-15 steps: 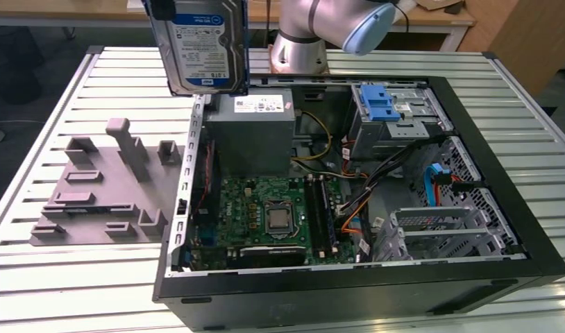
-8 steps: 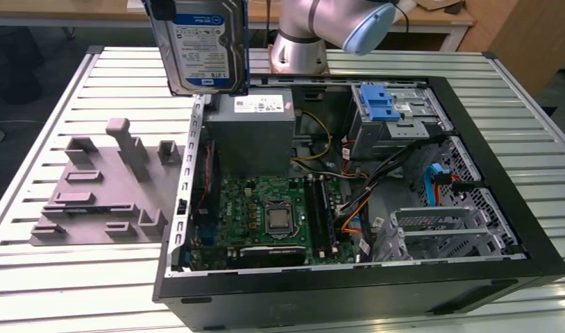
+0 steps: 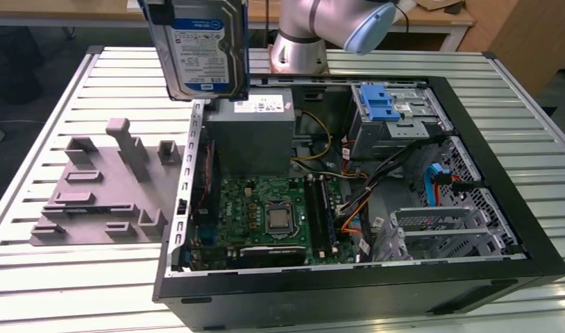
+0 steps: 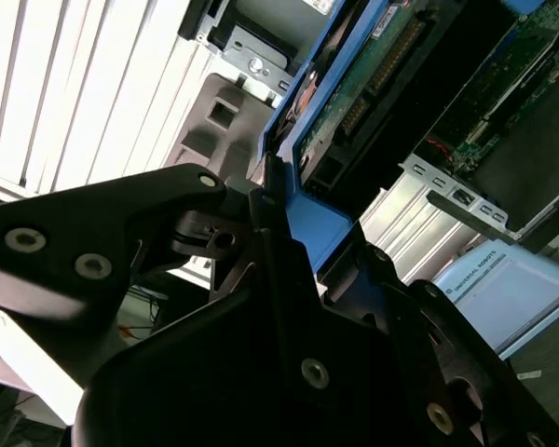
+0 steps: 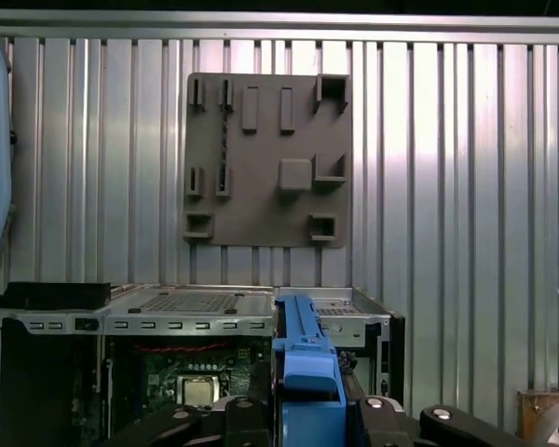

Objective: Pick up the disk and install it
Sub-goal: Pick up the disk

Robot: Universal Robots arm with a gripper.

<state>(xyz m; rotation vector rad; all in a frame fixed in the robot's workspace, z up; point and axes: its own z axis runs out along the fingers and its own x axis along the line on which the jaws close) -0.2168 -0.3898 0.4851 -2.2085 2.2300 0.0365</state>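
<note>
Black gripper (image 4: 303, 219) fingers press against both sides of the disk's blue carrier, clamped on it, seen edge-on in both wrist views (image 5: 307, 405). The disk (image 3: 204, 52) hangs upright at the upper left of the exterior view, white-and-blue label facing the camera and blue frame showing along its side edges. Its lower edge sits, in the picture, just above the grey power supply box (image 3: 250, 132); how much height separates them cannot be told. Below it, the open computer case (image 3: 504, 263) lies on its side on a slatted metal table (image 3: 41, 291), black rim running along the far, right and near sides of the exposed interior. Inside, the green motherboard (image 3: 264, 208) fills the lower left, and the metal drive cage with a blue latch (image 3: 393, 114) stands at the upper right, near the far wall. Left of the case, a grey fixture plate (image 3: 97, 194) with raised blocks lies flat, with bare slats around it. The silver robot arm (image 3: 329, 28) rises at the top centre, behind the case.
</note>
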